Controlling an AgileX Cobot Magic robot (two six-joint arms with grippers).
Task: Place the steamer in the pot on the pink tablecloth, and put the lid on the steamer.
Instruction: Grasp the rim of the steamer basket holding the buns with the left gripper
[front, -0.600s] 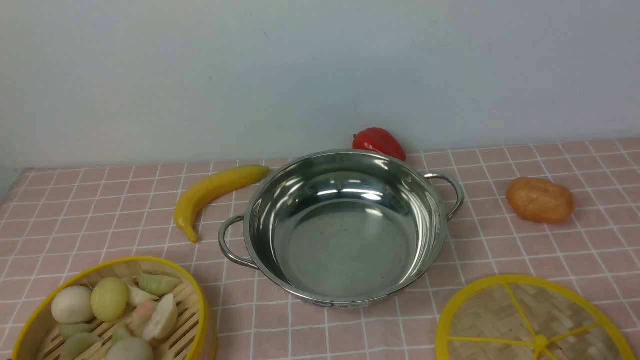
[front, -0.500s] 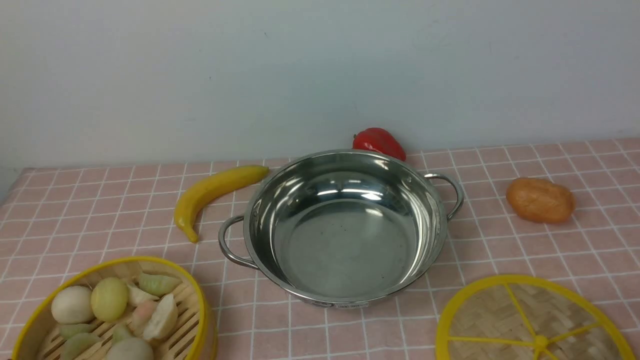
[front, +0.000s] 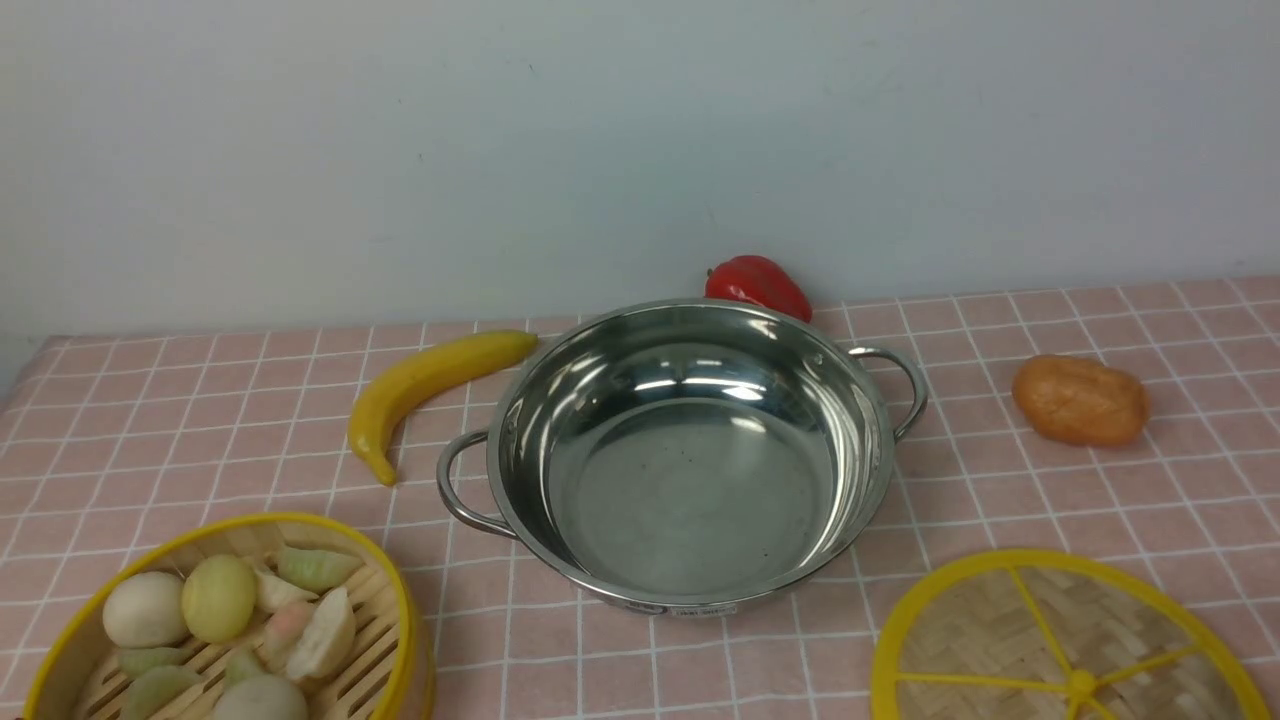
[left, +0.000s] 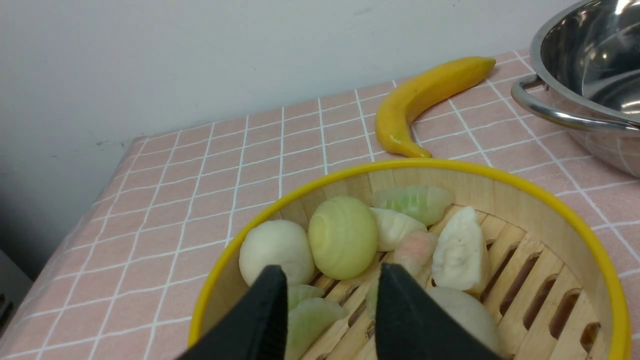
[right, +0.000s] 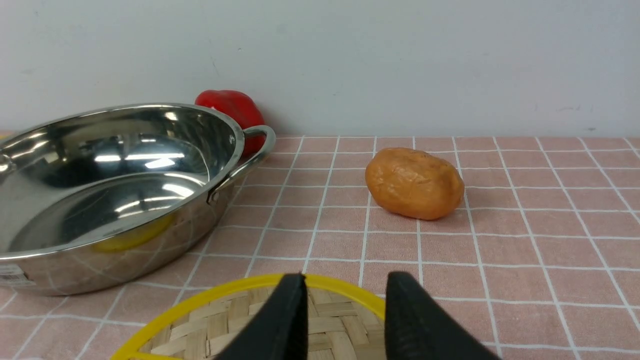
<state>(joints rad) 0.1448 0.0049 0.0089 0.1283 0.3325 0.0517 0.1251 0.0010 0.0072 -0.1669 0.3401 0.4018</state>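
Front view: dumplings (front: 215, 610) in steamer (front: 262, 519)

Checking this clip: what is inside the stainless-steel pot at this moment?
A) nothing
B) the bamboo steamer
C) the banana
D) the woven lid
A: the pot shows only its bare shiny floor, while the steamer stands at the near left and the lid lies at the near right.

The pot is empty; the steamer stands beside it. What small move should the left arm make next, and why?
Probably lower the left end effector onto the rim of the steamer and close. Its jaws stand open above the basket, gripping nothing, and the pot is empty.
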